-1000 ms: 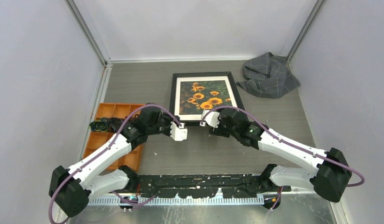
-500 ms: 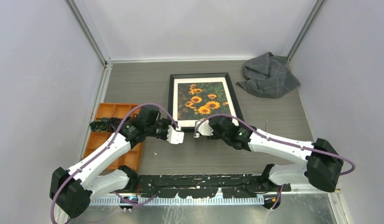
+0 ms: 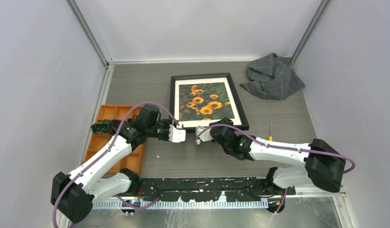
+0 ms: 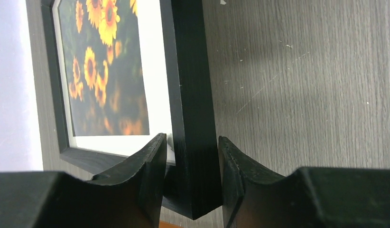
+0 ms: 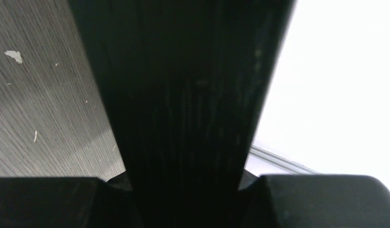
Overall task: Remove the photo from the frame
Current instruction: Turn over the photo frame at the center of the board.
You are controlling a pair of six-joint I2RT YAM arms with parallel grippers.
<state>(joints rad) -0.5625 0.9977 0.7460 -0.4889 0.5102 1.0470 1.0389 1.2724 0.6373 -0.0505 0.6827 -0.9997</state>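
From above, the large rectangular picture frame [image 3: 172, 102], with its thin black border and white mat, was held face up, its near edge raised, near the middle of the grey wood-grain table [image 3: 136, 85]. The sunflower photo [image 3: 205, 100] sat inside it behind the mat. The left gripper [image 3: 180, 129] met the near left corner, and the right gripper [image 3: 199, 134] met the near edge just beside it. A crumpled grey checked cloth [image 3: 273, 76] lay far right and an orange plastic compartment tray [image 3: 116, 114] lay at the left.

In the left wrist view, the left gripper [image 4: 190, 180] was clamped across the black rail of the picture frame [image 4: 190, 95], one finger on the mat side and one outside.

In the right wrist view, the picture frame [image 5: 183, 95] ran between the jaws of the right gripper [image 5: 186, 187], but it was too dark for us to tell whether they pressed on it.

We judged the picture frame stiff, fairly light and perhaps glazed, so fragile, and best held by its rails. We took the sunflower photo for thin paper, easily creased, best lifted by a white margin once the back was opened. We could read no brand, label or writing.
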